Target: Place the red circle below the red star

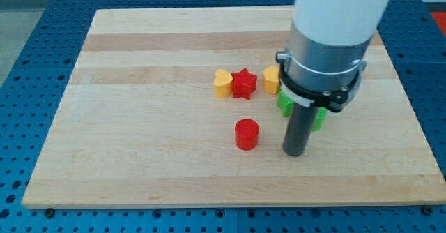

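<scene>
My tip (295, 152) rests on the wooden board (139, 121), toward the view's right half and nearer the view's bottom than most of the blocks. There are no jaws on this arm, only the straight dark rod, so nothing is held or clamped. The red circle (246, 134), a short cylinder, stands just to the view's left of my tip, near it but with a clear strip of board between them. Up and to the view's left of my tip sits the red star (244, 84), directly above the red circle in the view and apart from it. A yellow heart (222, 83) touches the star's left side. A yellow block (271, 80), its shape partly hidden by the arm, lies just right of the star. Green blocks (285, 103) peek out from behind the rod, right above my tip; their shapes cannot be made out.
</scene>
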`<state>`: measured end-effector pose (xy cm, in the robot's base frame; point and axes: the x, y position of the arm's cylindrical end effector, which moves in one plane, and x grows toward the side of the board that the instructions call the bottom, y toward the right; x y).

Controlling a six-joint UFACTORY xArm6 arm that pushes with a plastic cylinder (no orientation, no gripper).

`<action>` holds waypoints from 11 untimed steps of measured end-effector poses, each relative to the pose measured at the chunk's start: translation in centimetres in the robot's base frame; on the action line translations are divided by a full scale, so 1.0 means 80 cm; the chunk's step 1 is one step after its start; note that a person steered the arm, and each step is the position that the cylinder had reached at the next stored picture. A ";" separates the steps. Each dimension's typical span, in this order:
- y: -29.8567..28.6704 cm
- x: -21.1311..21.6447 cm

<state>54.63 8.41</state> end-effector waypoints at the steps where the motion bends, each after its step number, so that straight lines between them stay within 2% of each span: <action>1: -0.018 0.001; 3: -0.038 0.025; 6: -0.091 0.015; 8: -0.091 -0.018; 11: -0.063 -0.018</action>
